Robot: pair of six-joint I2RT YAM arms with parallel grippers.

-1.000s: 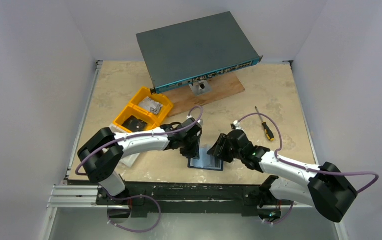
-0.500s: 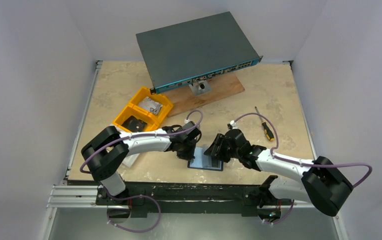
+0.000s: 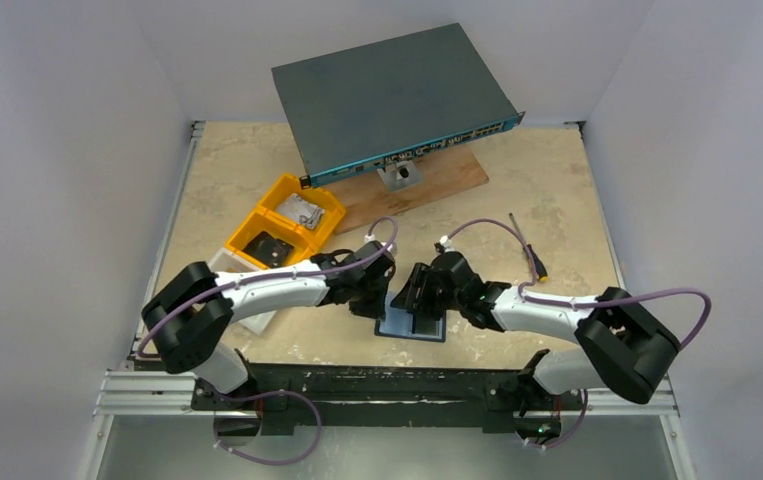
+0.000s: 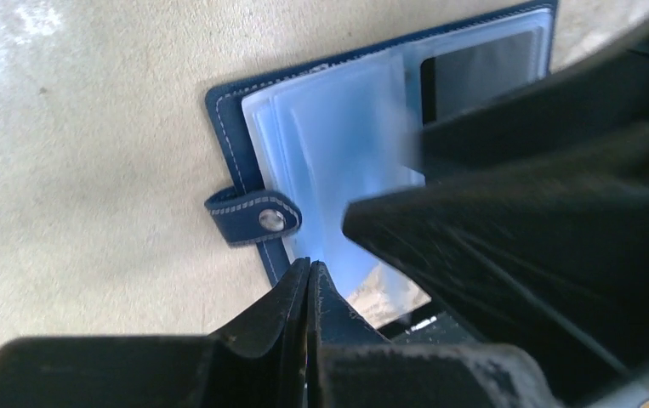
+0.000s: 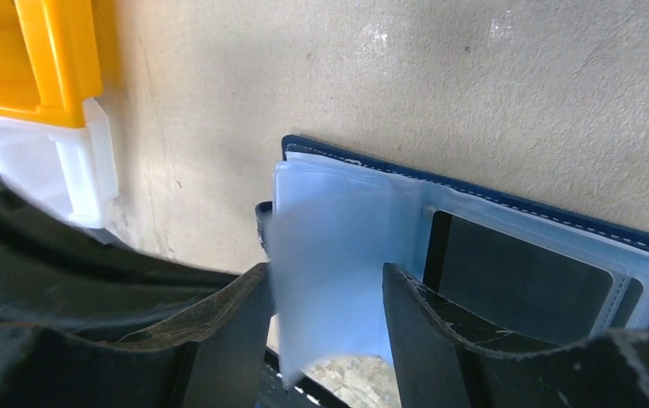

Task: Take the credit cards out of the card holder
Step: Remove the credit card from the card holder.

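Observation:
The navy card holder (image 3: 414,326) lies open on the table between both arms, its tab with the pale stud (image 4: 255,218) sticking out to one side. Pale clear sleeves (image 4: 338,136) fan up from it. A dark card (image 5: 516,280) shows inside one sleeve; whether the pale sleeves hold credit cards I cannot tell. My left gripper (image 4: 310,270) is shut, its tips at the holder's edge beside the tab. My right gripper (image 5: 327,285) stands open over the holder, with a blurred sleeve leaf (image 5: 329,246) upright between its fingers, not clamped.
Two yellow bins (image 3: 282,225) with small parts sit at the left behind my left arm, a white block (image 5: 82,170) against them. A grey network switch (image 3: 392,95) rests on a wooden board (image 3: 447,178) at the back. A screwdriver (image 3: 532,255) lies to the right.
My left gripper has shut at the holder's left edge. My right gripper has moved left over the holder, and a sleeve leaf now stands between its fingers.

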